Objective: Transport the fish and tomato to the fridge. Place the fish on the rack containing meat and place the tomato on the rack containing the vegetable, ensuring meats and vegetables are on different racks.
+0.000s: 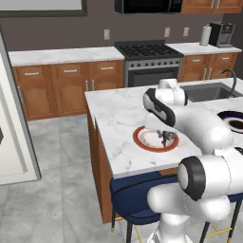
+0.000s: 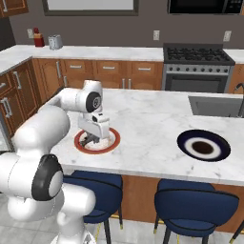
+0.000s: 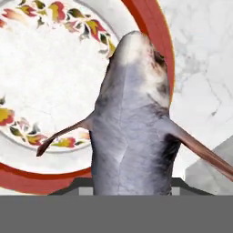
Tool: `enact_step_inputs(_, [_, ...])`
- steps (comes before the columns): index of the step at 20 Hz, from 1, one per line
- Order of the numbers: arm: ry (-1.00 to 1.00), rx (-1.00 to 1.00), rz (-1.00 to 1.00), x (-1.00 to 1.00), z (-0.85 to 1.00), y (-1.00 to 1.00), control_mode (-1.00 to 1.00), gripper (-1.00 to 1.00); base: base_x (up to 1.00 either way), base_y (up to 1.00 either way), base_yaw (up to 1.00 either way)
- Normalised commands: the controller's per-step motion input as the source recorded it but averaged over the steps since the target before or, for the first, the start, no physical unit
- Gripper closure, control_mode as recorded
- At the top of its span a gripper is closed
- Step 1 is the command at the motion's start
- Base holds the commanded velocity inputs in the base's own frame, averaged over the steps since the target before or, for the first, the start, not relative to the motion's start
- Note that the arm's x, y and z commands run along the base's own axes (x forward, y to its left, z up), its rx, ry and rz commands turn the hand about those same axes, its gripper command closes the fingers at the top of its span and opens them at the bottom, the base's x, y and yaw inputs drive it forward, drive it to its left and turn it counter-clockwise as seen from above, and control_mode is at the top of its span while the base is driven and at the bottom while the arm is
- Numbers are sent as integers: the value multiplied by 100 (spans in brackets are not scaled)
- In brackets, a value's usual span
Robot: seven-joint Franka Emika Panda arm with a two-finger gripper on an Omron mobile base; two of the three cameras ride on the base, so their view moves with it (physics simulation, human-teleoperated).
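Observation:
The dark grey fish (image 3: pixel 129 118) fills the middle of the hand view, head pointing away and side fins spread, just above a red-rimmed floral plate (image 3: pixel 50 77). My gripper (image 1: pixel 166 138) is down on that plate (image 1: pixel 138 137) near the front edge of the marble island, shut on the fish (image 1: pixel 166 135). From the right base view the gripper (image 2: pixel 90 138) hangs over the plate (image 2: pixel 112 138) with the fish (image 2: pixel 86 140) dark between its fingers. The fingertips are hidden behind the fish's body. The tomato and the fridge racks are out of view.
A dark blue plate (image 2: pixel 204 147) lies further right on the island, near the sink (image 2: pixel 214 105). Blue stools (image 2: pixel 195 202) stand under the front edge. A stove (image 1: pixel 149 61) and wood cabinets line the back wall. A tall white panel (image 1: pixel 12 133) stands at the far left.

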Motion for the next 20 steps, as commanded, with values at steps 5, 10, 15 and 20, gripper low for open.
enact_step_inputs(5, [-13,0,0,-99,59,1,-100,100,0,0,0])
enact_step_inputs(10, [-10,0,2,-80,85,0,-100,100,0,0,0])
enact_step_inputs(15, [-14,-1,2,-61,72,0,-100,100,0,0,0])
enact_step_inputs(20, [-21,-1,1,-46,48,3,-100,100,0,0,0])
